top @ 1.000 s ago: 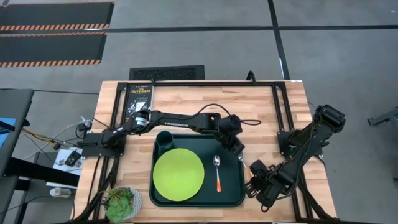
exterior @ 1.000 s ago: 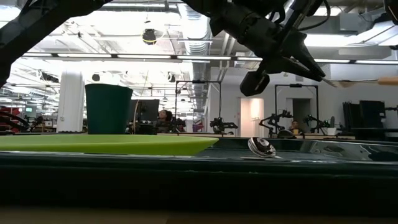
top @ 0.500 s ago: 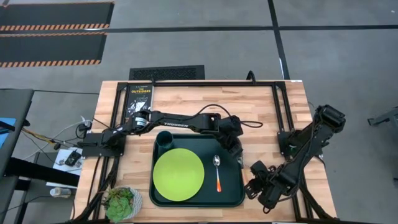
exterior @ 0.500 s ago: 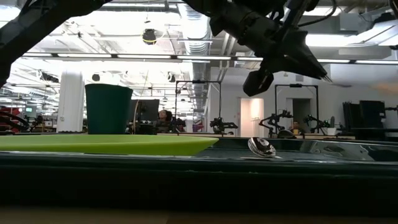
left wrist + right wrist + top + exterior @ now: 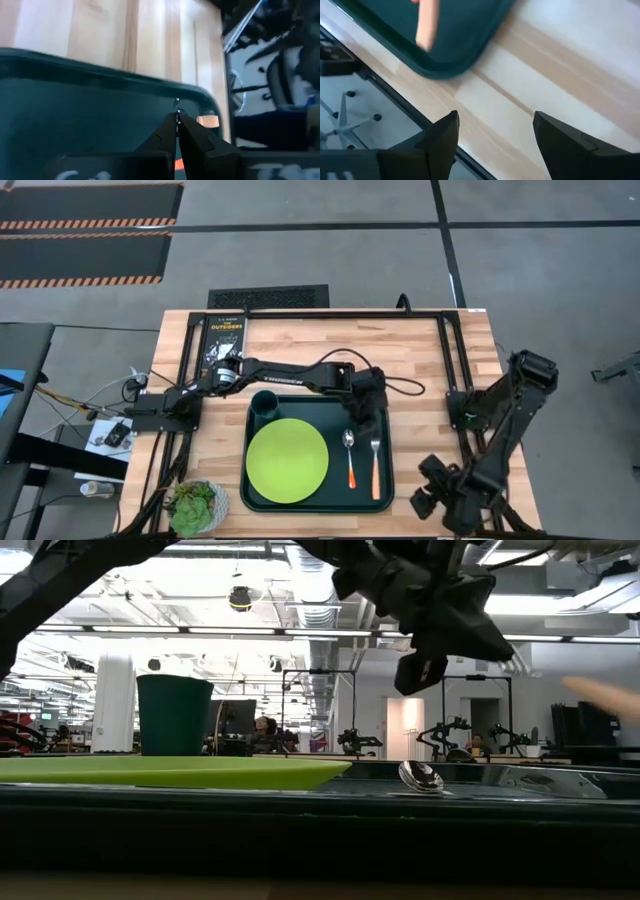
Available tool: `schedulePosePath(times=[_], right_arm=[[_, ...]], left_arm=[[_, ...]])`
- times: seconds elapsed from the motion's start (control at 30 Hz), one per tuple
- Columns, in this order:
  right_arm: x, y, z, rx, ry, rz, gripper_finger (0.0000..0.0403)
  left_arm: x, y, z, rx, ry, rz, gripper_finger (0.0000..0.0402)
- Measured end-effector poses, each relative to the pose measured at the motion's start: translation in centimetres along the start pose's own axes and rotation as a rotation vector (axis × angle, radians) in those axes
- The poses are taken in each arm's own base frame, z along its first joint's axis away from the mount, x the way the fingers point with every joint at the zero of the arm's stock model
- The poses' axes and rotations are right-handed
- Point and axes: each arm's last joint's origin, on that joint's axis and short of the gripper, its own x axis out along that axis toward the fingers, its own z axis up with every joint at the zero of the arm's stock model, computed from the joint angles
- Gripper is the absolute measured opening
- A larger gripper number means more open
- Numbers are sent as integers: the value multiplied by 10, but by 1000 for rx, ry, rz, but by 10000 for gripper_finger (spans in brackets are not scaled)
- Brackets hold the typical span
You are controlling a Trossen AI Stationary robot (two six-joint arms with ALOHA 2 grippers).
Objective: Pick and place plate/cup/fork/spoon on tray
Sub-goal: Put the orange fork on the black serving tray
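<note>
Now fork (image 5: 376, 467) is held above tray (image 5: 318, 502) by left pincer, just inboard of right pincer (image 5: 492, 137), jaws wide, empty. Left pincer (image 5: 177, 131) pinched shut above the tray. Retreat high, avoid clipping rim.

The left gripper (image 5: 177, 122), fingers pressed together, hangs over the tray (image 5: 90, 100), with wooden counter (image 5: 100, 30) beyond.
</note>
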Motion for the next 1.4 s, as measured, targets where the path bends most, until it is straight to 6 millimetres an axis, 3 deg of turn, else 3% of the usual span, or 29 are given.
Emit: schedulePosePath(times=[0.2, 0.67, 1.4], right_arm=[[-5, -10, -13, 45, 6, -21, 276], [-5, -11, -13, 52, -1, -21, 276], [-5, -9, -14, 56, 12, -5, 276]], left_arm=[[4, 5, -6, 49, 12, 83, 0], [5, 37, -15, 45, 38, 126, 0], [18, 50, -27, 85, 31, 166, 1]])
